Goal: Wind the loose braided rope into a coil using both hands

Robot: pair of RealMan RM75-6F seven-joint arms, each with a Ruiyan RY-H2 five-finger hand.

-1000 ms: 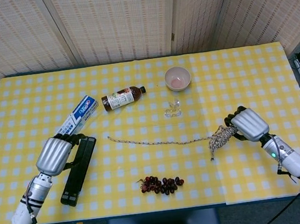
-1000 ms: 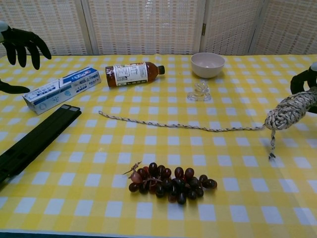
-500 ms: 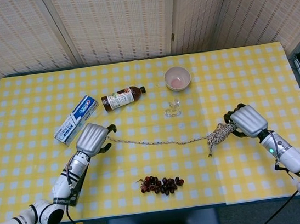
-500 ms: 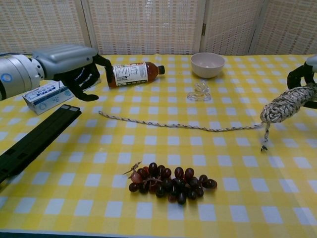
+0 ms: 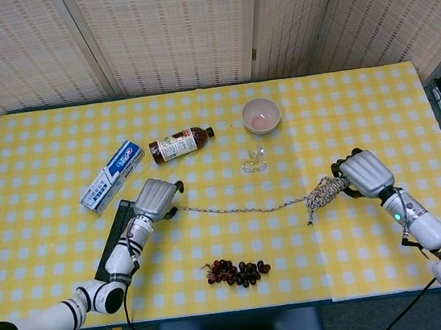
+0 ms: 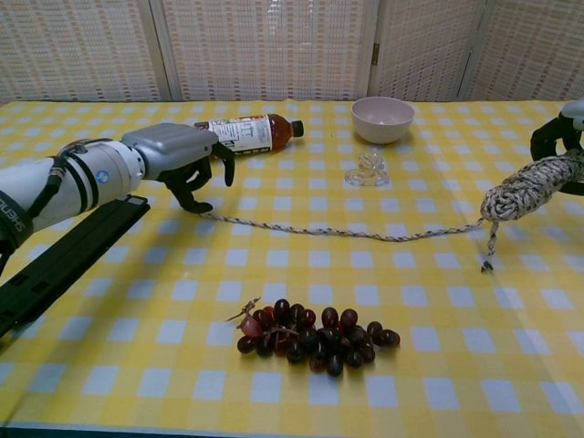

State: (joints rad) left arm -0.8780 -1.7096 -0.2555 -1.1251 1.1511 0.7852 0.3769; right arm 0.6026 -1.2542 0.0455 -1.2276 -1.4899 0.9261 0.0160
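Observation:
The braided rope (image 5: 243, 209) (image 6: 347, 232) lies in a nearly straight line across the middle of the yellow checked table. Its right part is wound into a small coil (image 5: 326, 192) (image 6: 529, 190), which my right hand (image 5: 366, 173) (image 6: 558, 139) grips just above the cloth; a short tail hangs from the coil. My left hand (image 5: 157, 198) (image 6: 182, 157) hovers over the rope's free left end. Its fingers (image 6: 195, 203) are curved down and apart, one tip close to the rope, which still lies flat. That end is hidden under the hand in the head view.
A bunch of dark grapes (image 6: 315, 333) lies in front of the rope. Behind it are a lying bottle (image 6: 246, 133), a small bowl (image 6: 382, 118) and a clear glass piece (image 6: 367, 170). A toothpaste box (image 5: 110, 176) and a long black bar (image 6: 64, 260) sit at left.
My left hand has swept in from the far left, past the black bar, to the rope's free end and lowered over it. The right hand and coil shifted only slightly.

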